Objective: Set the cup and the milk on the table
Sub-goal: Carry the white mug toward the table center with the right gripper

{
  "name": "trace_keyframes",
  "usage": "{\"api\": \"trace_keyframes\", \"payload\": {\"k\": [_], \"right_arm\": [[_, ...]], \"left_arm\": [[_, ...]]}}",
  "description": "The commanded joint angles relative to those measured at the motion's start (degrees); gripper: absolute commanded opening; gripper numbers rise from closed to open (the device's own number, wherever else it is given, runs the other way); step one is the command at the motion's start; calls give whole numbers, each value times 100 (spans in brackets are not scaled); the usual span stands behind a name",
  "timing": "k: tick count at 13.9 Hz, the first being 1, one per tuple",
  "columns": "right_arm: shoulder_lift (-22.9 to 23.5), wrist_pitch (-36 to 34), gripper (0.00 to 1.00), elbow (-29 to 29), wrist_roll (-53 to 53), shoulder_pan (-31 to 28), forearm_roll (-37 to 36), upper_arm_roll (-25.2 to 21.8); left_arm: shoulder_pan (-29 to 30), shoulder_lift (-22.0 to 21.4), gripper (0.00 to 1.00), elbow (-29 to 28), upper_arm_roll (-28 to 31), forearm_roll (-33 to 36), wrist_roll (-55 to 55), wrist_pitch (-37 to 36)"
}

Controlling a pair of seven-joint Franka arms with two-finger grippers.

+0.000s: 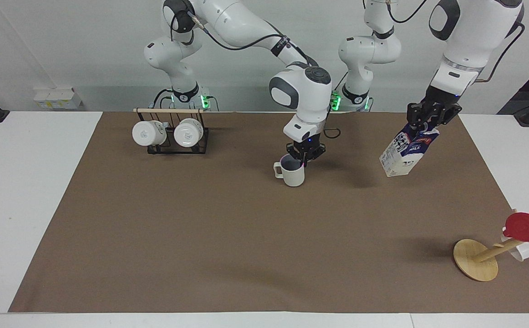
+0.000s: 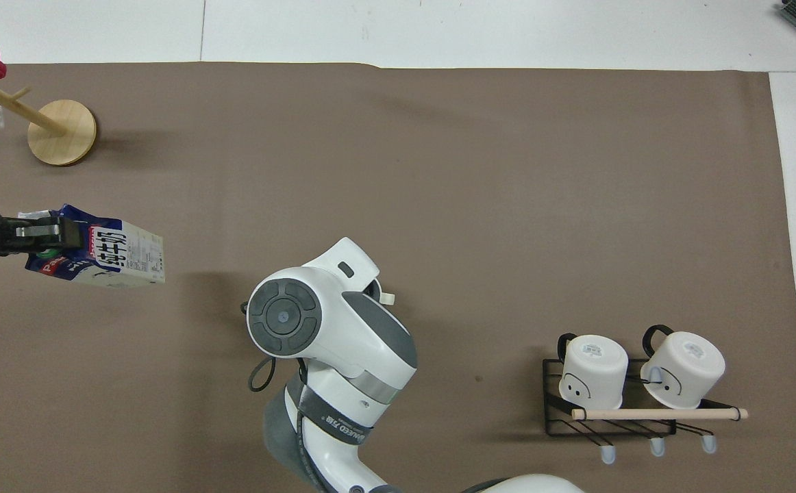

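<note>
The beige-white cup (image 1: 293, 175) stands upright mid-table on the brown sheet of the table (image 1: 200, 237). Its handle points toward the right arm's end. My right gripper (image 1: 304, 157) comes down from above and is opening to let go of the cup's rim. In the overhead view the right arm hides the cup except its handle (image 2: 386, 298). The blue and white milk (image 1: 403, 152) hangs tilted in the air over the sheet, toward the left arm's end. My left gripper (image 1: 424, 130) is shut on the carton's top. The overhead view also shows the milk (image 2: 114, 253) and the left gripper (image 2: 52, 233).
A black wire rack (image 1: 173, 145) holding two white mugs stands near the robots at the right arm's end. A wooden mug tree (image 1: 476, 264) carrying a red cup (image 1: 528, 226) stands far from the robots at the left arm's end.
</note>
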Motion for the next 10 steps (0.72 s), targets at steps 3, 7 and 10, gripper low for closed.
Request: {"api": "trace_keyframes", "payload": {"k": [3,7,10], "right_arm": [[-43,27,83,9,139,-35,-172,11],[-498,-52,100,0,96,-192,-75,-68],[-1437,-429,100,-578,-455,-798,-49,-42]], "left_arm": [[-223,12,37,102,65,-61,-255,-136],[-442,12,37,93,47,-61,-519,-118],[-697,-23,37,40,30,-61,-861,-110]]}}
